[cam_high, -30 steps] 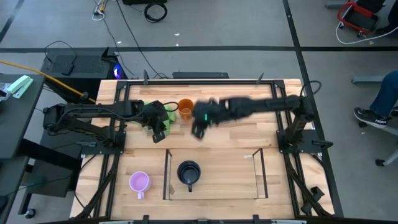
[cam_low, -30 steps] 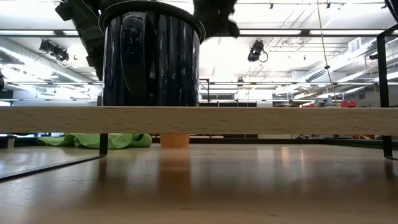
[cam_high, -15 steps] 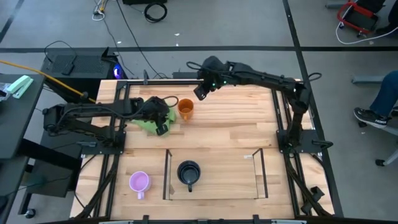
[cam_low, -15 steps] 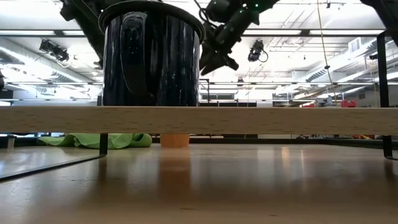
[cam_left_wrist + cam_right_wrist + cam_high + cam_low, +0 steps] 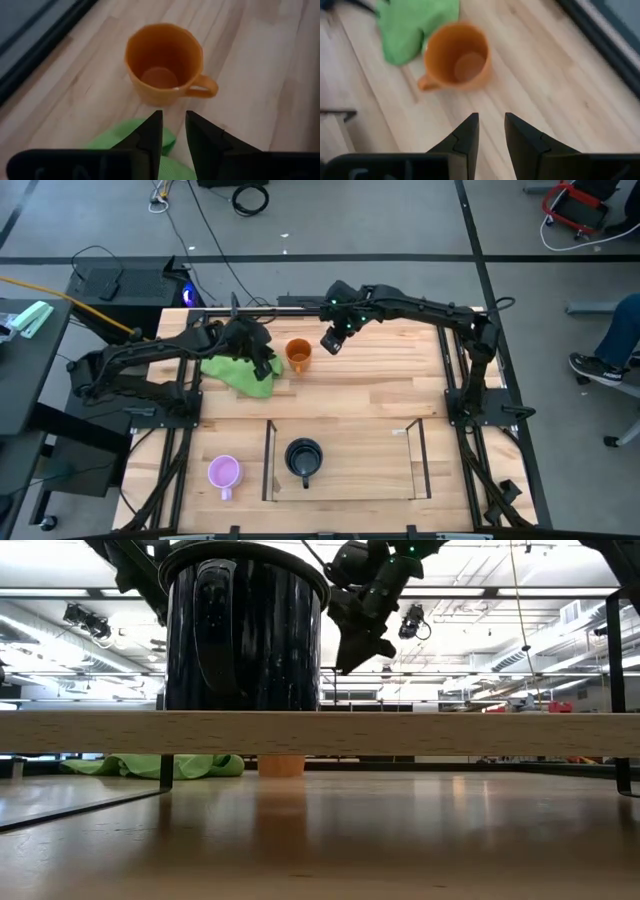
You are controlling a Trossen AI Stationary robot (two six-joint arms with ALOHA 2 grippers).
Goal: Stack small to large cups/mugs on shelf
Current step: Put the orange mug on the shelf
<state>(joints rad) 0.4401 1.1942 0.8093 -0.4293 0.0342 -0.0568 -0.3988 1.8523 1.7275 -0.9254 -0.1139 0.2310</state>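
The small orange handled mug (image 5: 298, 354) is standing upright at the far side of the light wooden counter (image 5: 370, 395), just beside the crumpled green cloth (image 5: 235, 374), with its handle pointing toward the near side. It is between the two claws: the left claw (image 5: 262, 367) is hovering over the cloth's edge, and the right claw (image 5: 332, 341) is hanging in the air near the mug's other side. In both wrist views each claw's fingers are being held a narrow gap apart, with nothing gripped.

The small black handled mug (image 5: 303, 457) is already sitting at the left end of the low clear-sided shelf (image 5: 400, 470), while the small light purple handled mug (image 5: 224, 473) is resting on the counter just outside the shelf's left panel.

Several risks are being run here. With both arms near one mug, a collision is possible. The narrow finger gap may strike the rim and tip the mug. The cloth could also be snagged by the left claw.
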